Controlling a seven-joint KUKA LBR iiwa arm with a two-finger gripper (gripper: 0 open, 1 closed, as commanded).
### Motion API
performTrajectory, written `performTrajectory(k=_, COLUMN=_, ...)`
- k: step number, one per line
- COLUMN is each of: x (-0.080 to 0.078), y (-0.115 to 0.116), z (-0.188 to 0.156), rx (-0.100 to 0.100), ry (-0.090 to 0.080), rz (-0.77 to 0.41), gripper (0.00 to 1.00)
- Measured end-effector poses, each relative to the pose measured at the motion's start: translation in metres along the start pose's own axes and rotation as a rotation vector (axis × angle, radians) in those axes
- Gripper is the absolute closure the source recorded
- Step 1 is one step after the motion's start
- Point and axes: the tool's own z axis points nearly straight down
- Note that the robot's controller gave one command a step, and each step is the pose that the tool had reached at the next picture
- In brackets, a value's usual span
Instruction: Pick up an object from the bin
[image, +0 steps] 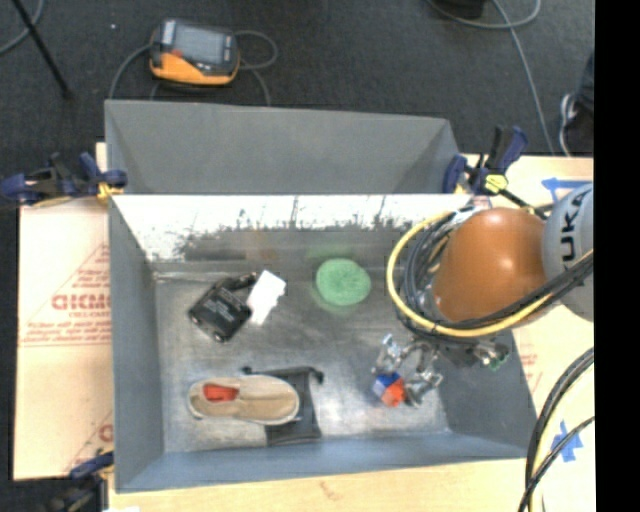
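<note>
Your tool is down at the front right of the bin, just over a small red and blue thing. You cannot tell if the tool is wide or narrow. The thing looks light and hard, so grab its middle.

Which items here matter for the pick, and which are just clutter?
In play: end effector, down over the small red-and-blue thing, front right of the grey bin.

Lying about: green disc, back middle; black gadget beside a white block, left; tan slipper, front left; orange device on the floor outside.
</note>
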Motion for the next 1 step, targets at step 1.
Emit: performTrajectory(k=1, x=0.0001, y=0.0001, z=-0.0092, rx=0.000, ry=0.000, rz=0.001, gripper=1.00)
